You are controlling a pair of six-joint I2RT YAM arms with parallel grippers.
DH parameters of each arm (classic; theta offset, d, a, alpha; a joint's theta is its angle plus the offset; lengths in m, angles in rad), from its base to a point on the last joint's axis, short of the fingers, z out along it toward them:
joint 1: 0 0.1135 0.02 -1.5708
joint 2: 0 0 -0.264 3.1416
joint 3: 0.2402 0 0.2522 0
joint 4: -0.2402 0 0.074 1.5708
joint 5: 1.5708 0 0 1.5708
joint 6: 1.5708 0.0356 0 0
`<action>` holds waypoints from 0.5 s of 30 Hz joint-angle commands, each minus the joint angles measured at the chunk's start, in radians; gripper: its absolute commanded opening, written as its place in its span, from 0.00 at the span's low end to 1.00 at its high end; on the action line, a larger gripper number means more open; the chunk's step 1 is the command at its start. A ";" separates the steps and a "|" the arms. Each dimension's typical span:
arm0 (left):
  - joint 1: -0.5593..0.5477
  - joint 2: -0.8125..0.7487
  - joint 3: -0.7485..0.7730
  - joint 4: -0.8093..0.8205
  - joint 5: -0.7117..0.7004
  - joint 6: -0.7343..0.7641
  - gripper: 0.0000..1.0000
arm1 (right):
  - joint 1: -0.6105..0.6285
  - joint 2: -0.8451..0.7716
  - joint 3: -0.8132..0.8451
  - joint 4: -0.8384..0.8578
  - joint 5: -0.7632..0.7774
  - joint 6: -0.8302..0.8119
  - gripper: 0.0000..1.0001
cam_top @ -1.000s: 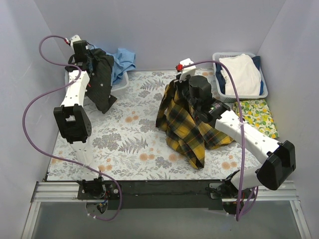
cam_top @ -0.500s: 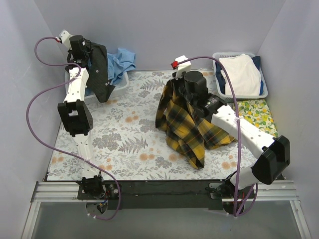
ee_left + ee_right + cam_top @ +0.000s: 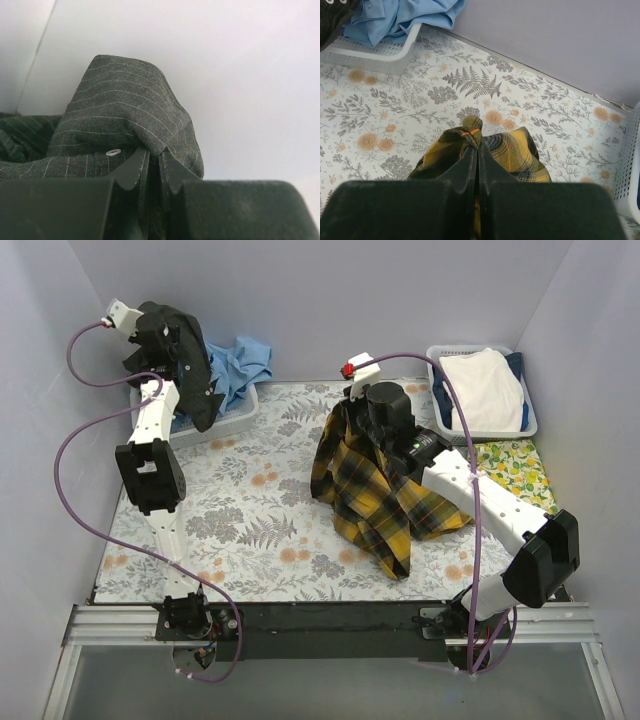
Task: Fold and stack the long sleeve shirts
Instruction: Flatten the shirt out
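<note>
My right gripper is shut on a fold of the yellow-and-black plaid shirt and holds it up so it hangs in a cone onto the table cover; the pinched fold shows in the right wrist view. My left gripper is shut on a dark pinstriped shirt and holds it high at the back left, above the white bin. The pinstriped cloth shows in the left wrist view, pinched between the fingers. A light blue shirt lies in that bin.
A white basket at the back right holds white and dark blue cloth. A yellow lemon-print cloth lies in front of it. The grey floral table cover spans the table. Walls close in the back and sides.
My left gripper has lifted the dark shirt up and back, higher above the bin. My right gripper has stayed nearly still with the plaid shirt.
</note>
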 commanded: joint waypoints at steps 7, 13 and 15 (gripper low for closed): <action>0.005 0.013 -0.004 0.049 0.033 0.086 0.67 | -0.029 0.076 0.084 -0.154 0.050 0.072 0.77; -0.004 -0.172 -0.181 0.106 0.117 0.121 0.80 | -0.053 0.026 0.066 -0.157 0.043 0.083 0.93; -0.022 -0.220 -0.222 0.106 0.140 0.164 0.83 | -0.064 0.003 0.049 -0.156 0.043 0.098 0.94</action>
